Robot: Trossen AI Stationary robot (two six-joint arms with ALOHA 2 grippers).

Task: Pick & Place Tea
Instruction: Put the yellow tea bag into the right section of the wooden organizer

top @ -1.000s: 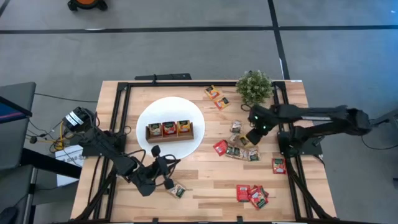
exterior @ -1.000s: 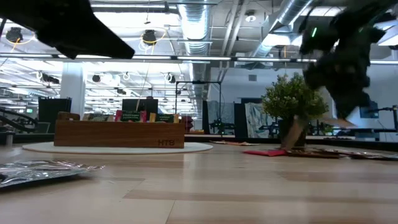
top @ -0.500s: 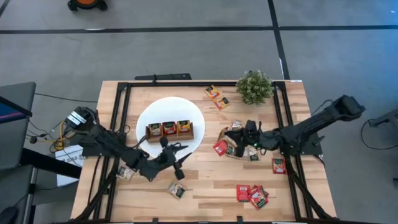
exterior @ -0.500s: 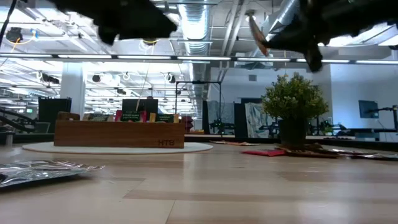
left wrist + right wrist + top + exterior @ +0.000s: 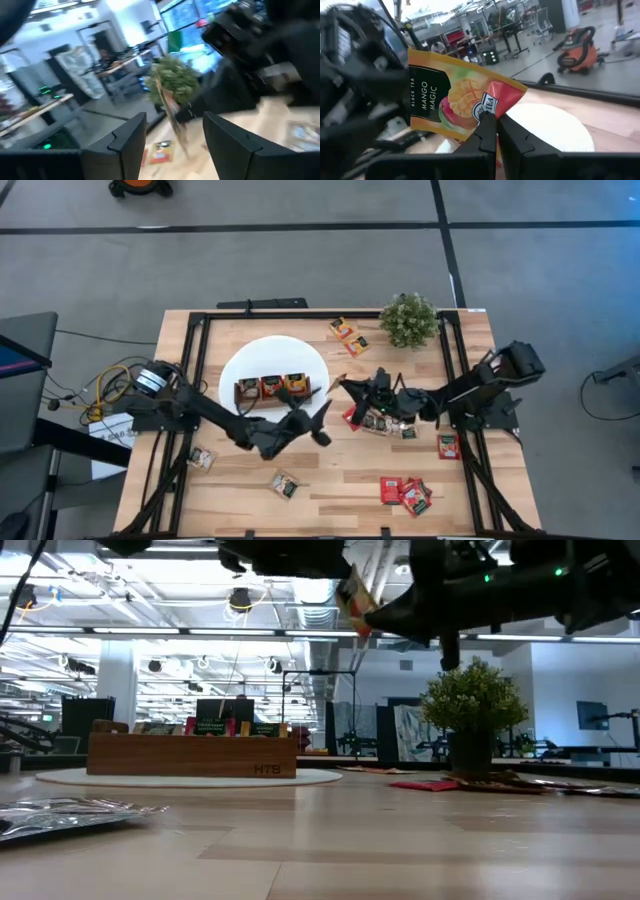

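Right wrist view: a mango black-tea sachet (image 5: 454,102) is pinched by one corner between the pressed-together fingers of the right gripper (image 5: 493,122), so that its printed face hangs free of the table. In the high view the same sachet (image 5: 336,383) is seen raised beside the white disc (image 5: 272,352), just off the end of the wooden tray (image 5: 272,390), whose three compartments already hold sachets — a carry toward the tray is judged to be under way. The corner grip is judged to leave the flat body clear for a handover or a drop into a slot.

The left gripper (image 5: 305,427) is held near the disc's edge, close to the right gripper, and in the left wrist view its fingers (image 5: 131,142) are spread apart with nothing between them; the held sachet (image 5: 170,114) is seen edge-on just ahead — a position that is judged to suit receiving it. Loose sachets (image 5: 382,418) are left scattered near the potted plant (image 5: 408,319), with a further cluster (image 5: 405,491) at the table's near edge, so much of the task is judged undone.
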